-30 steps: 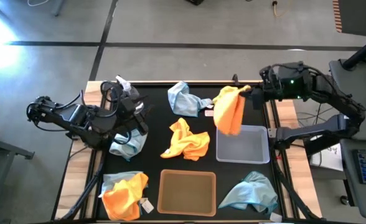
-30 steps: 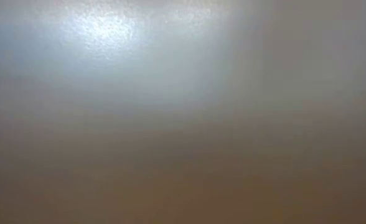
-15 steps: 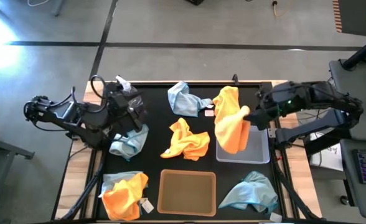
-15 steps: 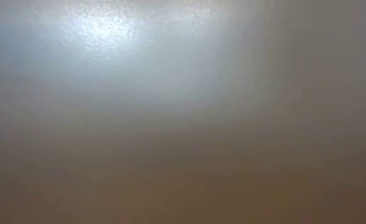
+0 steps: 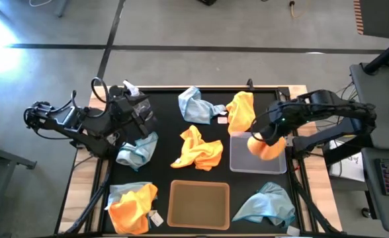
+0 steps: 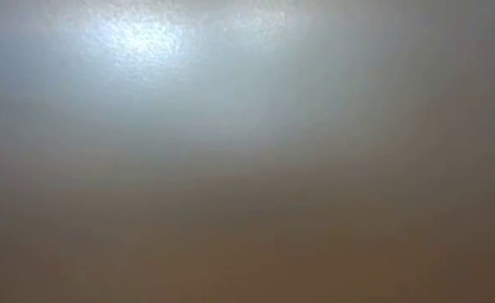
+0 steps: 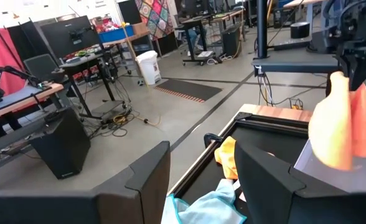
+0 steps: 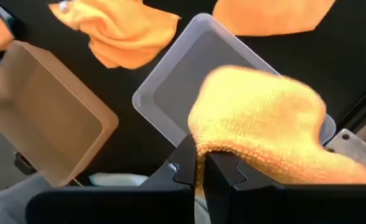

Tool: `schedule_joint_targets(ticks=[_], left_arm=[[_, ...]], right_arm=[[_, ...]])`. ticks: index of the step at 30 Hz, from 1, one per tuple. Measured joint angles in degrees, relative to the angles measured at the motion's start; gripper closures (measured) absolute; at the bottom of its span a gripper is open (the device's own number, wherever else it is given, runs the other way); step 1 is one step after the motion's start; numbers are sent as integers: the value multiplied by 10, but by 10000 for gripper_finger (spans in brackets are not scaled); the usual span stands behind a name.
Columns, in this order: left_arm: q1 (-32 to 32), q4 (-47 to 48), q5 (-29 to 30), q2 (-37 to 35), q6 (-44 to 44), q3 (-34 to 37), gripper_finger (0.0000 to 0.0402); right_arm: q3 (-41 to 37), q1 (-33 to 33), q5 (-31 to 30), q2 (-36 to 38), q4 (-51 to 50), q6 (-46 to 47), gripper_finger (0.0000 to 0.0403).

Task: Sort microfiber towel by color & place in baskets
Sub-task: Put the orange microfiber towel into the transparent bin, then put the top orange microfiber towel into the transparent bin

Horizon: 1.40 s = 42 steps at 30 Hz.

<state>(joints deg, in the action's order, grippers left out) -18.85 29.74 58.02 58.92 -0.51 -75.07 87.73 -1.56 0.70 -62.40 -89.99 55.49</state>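
High view, right arm: it reaches in from the right side, bent at the elbow, and its right pincer [image 5: 266, 137] hangs over the light grey basket [image 5: 258, 165].
High view, right pincer state: clenched on an orange towel [image 5: 266, 147], which hangs bunched above the right part of the grey basket.
High view, left arm: it lies folded at the left edge of the dark surface [image 5: 165, 155], and its left pincer [image 5: 143, 125] is held high, beyond a pale blue towel [image 5: 136, 151]; from here I cannot tell the state of its fingers.
High view, other towels: one orange towel [image 5: 241, 110] lies at the far side, just beside the grey basket; one orange towel [image 5: 198, 148] is in the middle; a blue one [image 5: 198, 106] is at the far middle; an orange and blue heap [image 5: 131, 205] is near left; a blue one [image 5: 266, 203] is near right.
High view, tan basket: the tan-brown basket [image 5: 199, 204] stands at the near edge, between the heap and the near blue towel.
Low view: only a grey-brown blur, nothing can be told.
Left wrist view: the two dark fingers [image 7: 147, 180] stand apart with nothing between them; blue cloth [image 7: 206, 205] is below them.
Right wrist view: the fingers [image 8: 186, 163] are pressed together on the held orange towel [image 8: 264, 124], above the grey basket [image 8: 170, 93]; the tan basket [image 8: 46, 112] is beside it.
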Motion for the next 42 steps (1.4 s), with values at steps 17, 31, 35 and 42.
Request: schedule_joint_targets(ticks=[17,31,35,42], left_arm=[[0,13,0,-1,0,0,237],[0,17,0,-4,0,0,237],[0,17,0,-6,0,0,237],[0,17,0,-9,0,0,237]], right_arm=[[-5,-1,39,-62,0,-62,392],[-10,-1,70,-82,0,-96,295],[-11,-1,67,-82,0,-92,284],[-12,0,-97,-83,0,-93,282]])
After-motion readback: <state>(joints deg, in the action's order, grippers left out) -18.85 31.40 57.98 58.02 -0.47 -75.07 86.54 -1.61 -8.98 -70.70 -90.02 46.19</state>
